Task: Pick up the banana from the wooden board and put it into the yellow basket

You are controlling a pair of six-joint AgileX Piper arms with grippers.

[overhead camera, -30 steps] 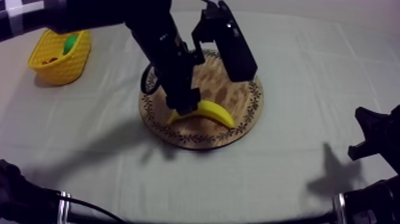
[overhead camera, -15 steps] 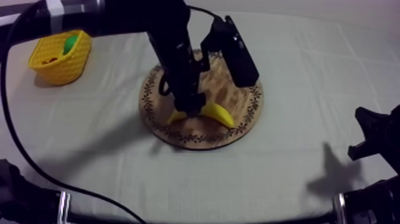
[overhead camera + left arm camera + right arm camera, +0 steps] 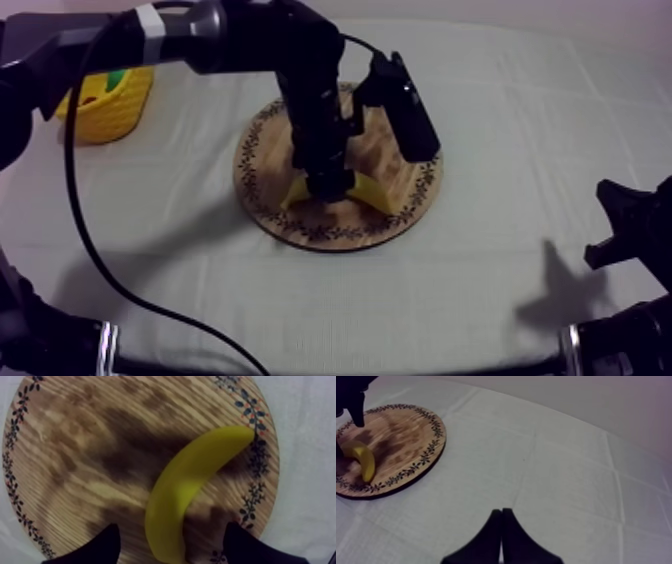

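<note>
Left wrist view: left gripper (image 3: 172, 545) spread astride banana (image 3: 197, 476) on board (image 3: 75, 461). Grasp step. Next: pinch, lift toward yellow basket (image 3: 105, 115), board's ten o'clock.

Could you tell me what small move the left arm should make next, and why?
Probably close the left gripper: its fingers stand open at either side of the banana, which lies on the wooden board, so closing should grip it for the lift.
</note>
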